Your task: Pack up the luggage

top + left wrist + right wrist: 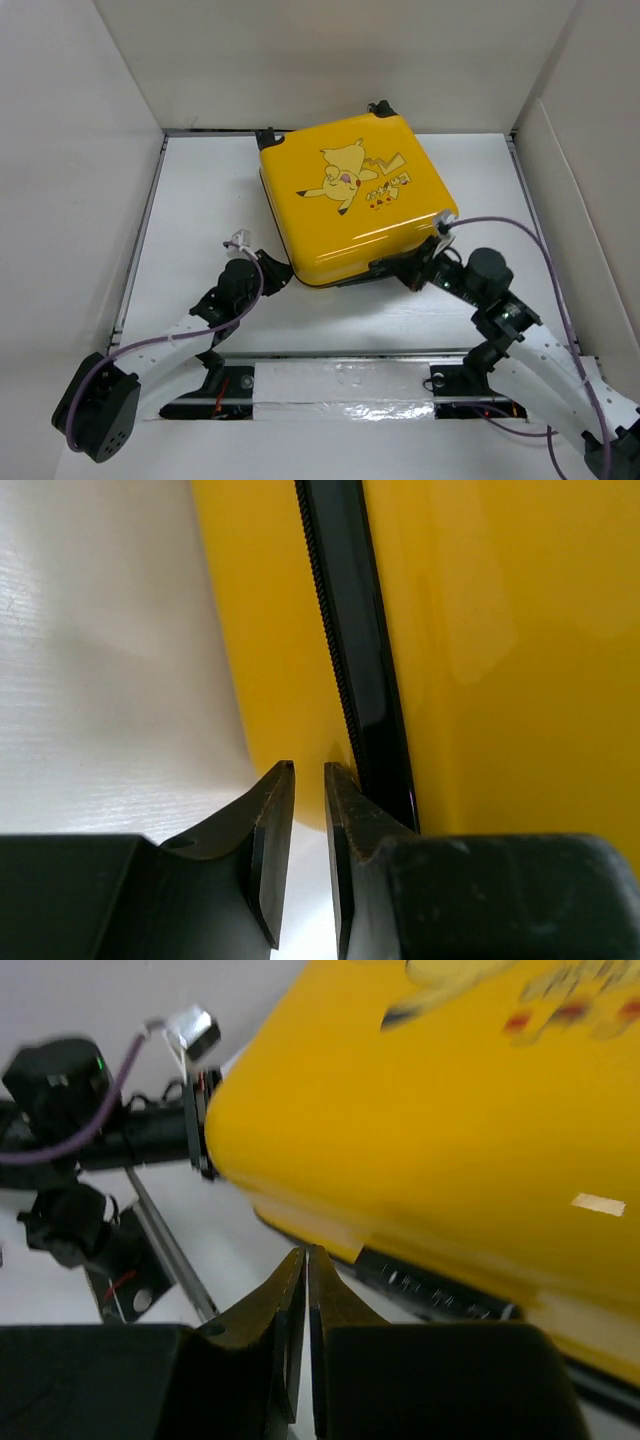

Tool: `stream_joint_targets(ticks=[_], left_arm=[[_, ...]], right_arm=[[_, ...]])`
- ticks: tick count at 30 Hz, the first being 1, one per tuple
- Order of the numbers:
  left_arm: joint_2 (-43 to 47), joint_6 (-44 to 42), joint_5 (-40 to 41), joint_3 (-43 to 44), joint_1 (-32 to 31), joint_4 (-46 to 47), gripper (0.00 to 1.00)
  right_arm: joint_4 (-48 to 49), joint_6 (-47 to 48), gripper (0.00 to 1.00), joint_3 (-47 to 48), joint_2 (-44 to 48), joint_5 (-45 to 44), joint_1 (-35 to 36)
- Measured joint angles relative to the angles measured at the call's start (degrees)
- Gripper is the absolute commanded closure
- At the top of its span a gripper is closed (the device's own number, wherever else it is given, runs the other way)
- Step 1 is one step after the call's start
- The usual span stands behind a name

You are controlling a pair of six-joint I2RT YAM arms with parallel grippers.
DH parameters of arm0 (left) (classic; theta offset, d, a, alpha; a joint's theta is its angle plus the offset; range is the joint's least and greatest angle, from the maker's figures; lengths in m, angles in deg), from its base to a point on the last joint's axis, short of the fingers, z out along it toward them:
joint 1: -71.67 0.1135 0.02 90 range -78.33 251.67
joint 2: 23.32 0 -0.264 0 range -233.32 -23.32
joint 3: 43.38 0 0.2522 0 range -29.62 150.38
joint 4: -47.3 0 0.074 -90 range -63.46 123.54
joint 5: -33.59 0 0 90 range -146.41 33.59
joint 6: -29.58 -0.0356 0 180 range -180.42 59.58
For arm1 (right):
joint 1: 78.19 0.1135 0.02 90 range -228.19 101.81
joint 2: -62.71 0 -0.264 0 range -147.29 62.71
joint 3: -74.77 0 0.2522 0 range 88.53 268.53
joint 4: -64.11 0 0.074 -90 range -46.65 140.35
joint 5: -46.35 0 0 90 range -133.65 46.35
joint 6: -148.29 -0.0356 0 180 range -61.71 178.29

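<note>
**Left claw** [308,770]: fingers nearly pressed together with a thin gap between them, pinching nothing. The luggage [350,200] lies closed and flat on the table [200,200], its near-left corner directly ahead of this claw. The black zip track [350,630] runs just ahead and to the right of the tips.

**Right claw** [305,1252]: pressed together, pinching nothing. The yellow shell sits just ahead of it and above.

**Risk:** the shell looks glossy and rounded. A tip pushing off-centre would likely skid off it or swivel the case on the table. A tip dragged along the track could snag the teeth.

**Views:**
- Only the top view shows both claws at the case's near edge.
- Only the left wrist view shows the zip teeth.
- The right wrist view and the top view both show the left arm [100,1130].
- No view shows a pull tab.
</note>
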Motion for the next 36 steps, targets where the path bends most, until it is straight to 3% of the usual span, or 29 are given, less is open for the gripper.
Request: stream_joint_targets(ticks=[6, 10, 15, 19, 27, 30, 33, 36], left_arm=[[1.31, -0.13, -2.51, 0.00, 0.74, 0.26, 0.82], [3.65, 0.09, -4.28, 0.00, 0.68, -0.42, 0.81], [6.60, 0.24, -5.51, 0.44, 0.44, -1.77, 0.81], [7.98, 0.20, -6.60, 2.32, 0.37, -3.61, 0.80], [8.85, 0.57, -8.11, 9.14, 0.39, -1.01, 0.79], [9.44, 0.63, -9.20, 12.26, -0.07, 2.73, 0.79], [10.32, 0.63, -9.84, 13.03, -0.13, 4.92, 0.79], [11.63, 0.59, -9.40, 12.94, -0.13, 3.76, 0.79]], right_arm=[[-2.84, -1.73, 0.98, -14.84, 8.22, -10.99, 14.47], [-1.81, -3.39, 0.74, -18.32, 13.20, -21.20, 20.52], [1.42, -4.17, 0.65, -18.56, 9.75, -29.90, 21.22], [1.81, -4.44, 0.51, -18.51, 6.45, -33.35, 21.22], [2.93, -4.26, 0.43, -18.53, 5.95, -38.64, 21.24], [3.96, -4.13, 0.43, -18.51, 6.01, -41.03, 21.16], [4.02, -4.33, 0.53, -18.51, 5.49, -42.82, 20.26], [5.55, -4.28, 0.55, -18.69, 3.91, -42.91, 18.18]])
